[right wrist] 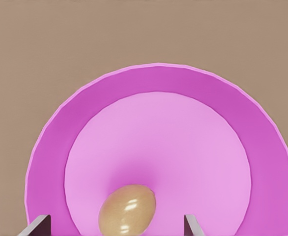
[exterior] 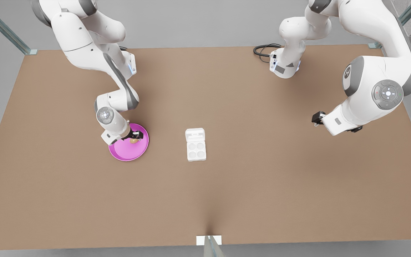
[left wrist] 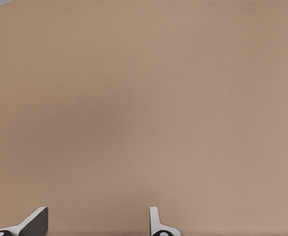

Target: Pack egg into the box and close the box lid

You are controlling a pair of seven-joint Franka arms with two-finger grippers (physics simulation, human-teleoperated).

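The tan-brown egg (exterior: 133, 141) (right wrist: 127, 209) lies on a round pink plate (exterior: 127, 152) (right wrist: 163, 88) at the front view's left. My right gripper (exterior: 136, 135) (right wrist: 114, 226) is low over the plate and open, with one finger on each side of the egg. The white box (exterior: 196, 150) sits at the table's middle, showing several empty round cups. Its lid (exterior: 194, 134) lies folded open and flat behind the cups. At the front view's right, my left gripper (exterior: 318, 117) (left wrist: 96, 223) waits open above bare table, holding nothing.
A black cable (exterior: 262, 50) loops beside the arm base (exterior: 284, 66) at the back of the brown table (exterior: 262, 185). A small white bracket (exterior: 209, 240) sits on the table's front edge. Open tabletop separates the plate and the box.
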